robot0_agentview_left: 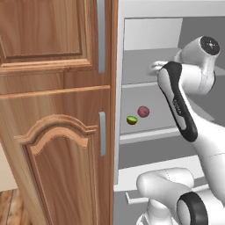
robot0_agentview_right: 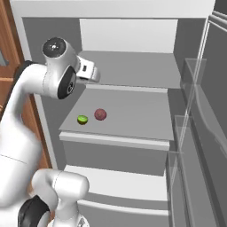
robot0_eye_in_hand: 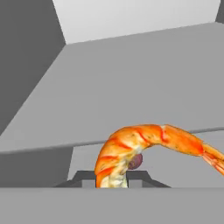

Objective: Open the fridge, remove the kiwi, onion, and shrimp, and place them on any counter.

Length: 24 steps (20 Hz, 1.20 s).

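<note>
Tool clamped on orange curved shrimp above upper shelf of open light-grey fridge. Withdraw straight, level, clear of shelf front edge; keep grip firm.

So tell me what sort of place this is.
A rendered home kitchen, most likely: an open fridge with white shelves holding a kiwi and an onion, beside a brown wooden cabinet.
</note>
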Tool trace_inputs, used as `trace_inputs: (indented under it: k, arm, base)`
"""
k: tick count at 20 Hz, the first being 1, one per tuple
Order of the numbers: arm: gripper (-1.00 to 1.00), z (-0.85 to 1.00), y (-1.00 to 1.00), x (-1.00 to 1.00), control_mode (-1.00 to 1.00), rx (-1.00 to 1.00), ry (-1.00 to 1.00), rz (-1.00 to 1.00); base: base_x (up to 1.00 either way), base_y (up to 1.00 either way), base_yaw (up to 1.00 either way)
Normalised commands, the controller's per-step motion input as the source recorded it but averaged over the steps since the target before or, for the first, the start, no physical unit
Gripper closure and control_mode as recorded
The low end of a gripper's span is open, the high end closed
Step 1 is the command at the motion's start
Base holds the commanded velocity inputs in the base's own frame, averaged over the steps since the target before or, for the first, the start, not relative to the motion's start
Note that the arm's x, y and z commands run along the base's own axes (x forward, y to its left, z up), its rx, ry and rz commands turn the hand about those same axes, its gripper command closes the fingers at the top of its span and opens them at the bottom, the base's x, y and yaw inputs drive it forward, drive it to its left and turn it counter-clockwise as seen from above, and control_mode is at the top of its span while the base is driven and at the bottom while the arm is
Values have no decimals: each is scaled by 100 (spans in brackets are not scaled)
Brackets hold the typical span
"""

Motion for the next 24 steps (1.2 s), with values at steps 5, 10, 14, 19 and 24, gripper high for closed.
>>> trace_inputs:
  k: [5, 10, 14, 19, 24]
  arm:
    - [100, 81, 3, -100, -100, -7, 1, 17]
    - [100, 22, 7, -99, -100, -13, 2, 14]
    - [100, -6, 23, -92, -100, -15, 0, 8]
    - [100, -2, 31, -45, -100, -7, 0, 3]
    - [100, 0, 4, 0, -100, 0, 1, 1]
  base:
    - [0, 0, 0]
    - [0, 0, 0]
    - [0, 0, 0]
    - [0, 0, 0]
    - [0, 0, 0]
